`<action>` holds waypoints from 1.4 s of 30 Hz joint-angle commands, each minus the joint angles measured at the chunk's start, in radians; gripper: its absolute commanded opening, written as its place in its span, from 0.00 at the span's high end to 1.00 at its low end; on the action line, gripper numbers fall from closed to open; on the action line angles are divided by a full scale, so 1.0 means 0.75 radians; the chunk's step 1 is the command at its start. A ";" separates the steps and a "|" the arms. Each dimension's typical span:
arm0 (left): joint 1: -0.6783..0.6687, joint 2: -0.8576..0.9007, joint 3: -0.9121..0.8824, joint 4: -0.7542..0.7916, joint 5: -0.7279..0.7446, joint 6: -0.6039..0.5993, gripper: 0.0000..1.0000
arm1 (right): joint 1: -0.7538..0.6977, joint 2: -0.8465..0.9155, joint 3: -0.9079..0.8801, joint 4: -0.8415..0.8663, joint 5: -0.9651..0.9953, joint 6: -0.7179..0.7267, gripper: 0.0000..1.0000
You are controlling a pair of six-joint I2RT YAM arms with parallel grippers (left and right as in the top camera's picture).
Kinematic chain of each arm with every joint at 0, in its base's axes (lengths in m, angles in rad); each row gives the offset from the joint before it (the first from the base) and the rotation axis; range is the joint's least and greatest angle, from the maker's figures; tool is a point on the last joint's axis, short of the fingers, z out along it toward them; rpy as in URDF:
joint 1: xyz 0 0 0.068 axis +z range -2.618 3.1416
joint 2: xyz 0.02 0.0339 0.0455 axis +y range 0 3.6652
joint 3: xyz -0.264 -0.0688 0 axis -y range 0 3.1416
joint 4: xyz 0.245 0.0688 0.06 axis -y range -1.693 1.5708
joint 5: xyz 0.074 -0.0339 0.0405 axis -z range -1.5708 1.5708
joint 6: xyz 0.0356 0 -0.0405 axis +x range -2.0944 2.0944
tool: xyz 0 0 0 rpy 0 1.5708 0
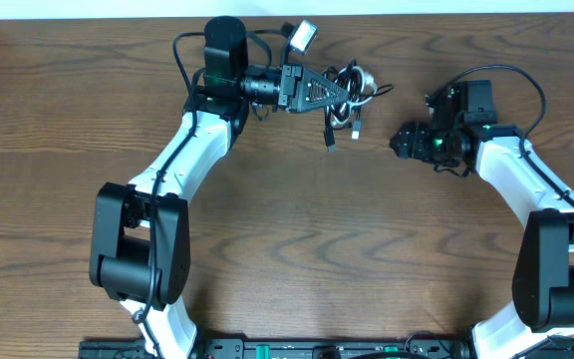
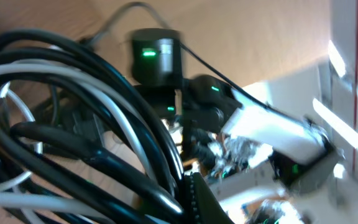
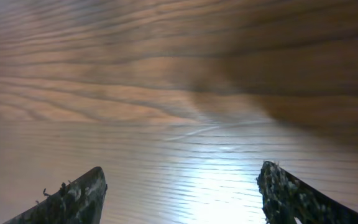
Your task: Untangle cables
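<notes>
Table [image 3: 185, 93] of brown wood, grained, smooth, with a soft sheen at lower centre; cables [image 2: 104, 155] in smooth glossy sheathing, black and white; left arm [image 1: 182, 160] in glossy white plastic shells, its black joints matt; right fingers [image 3: 73, 199] dark, rough, speckled.

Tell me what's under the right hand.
Only bare wood table shows under the open right hand; no cable there. The cables are held by the left hand. From overhead, the right hand's body covers the spot beneath it.
</notes>
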 commanded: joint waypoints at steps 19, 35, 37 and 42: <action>-0.325 -0.042 0.057 -1.261 -1.879 0.507 0.92 | -0.225 -0.364 -0.004 -0.019 0.067 -0.061 0.23; -0.537 -0.043 0.109 -1.395 -2.063 0.637 0.53 | -0.222 -0.365 -0.004 -0.019 0.065 -0.036 0.23; -0.532 -0.046 0.149 -1.455 -2.063 0.636 0.52 | -0.220 -0.365 -0.004 -0.019 0.050 -0.036 0.23; -0.485 -0.076 0.225 -1.594 -2.061 0.560 0.52 | -0.186 -0.348 -0.004 0.015 -0.052 -0.037 0.24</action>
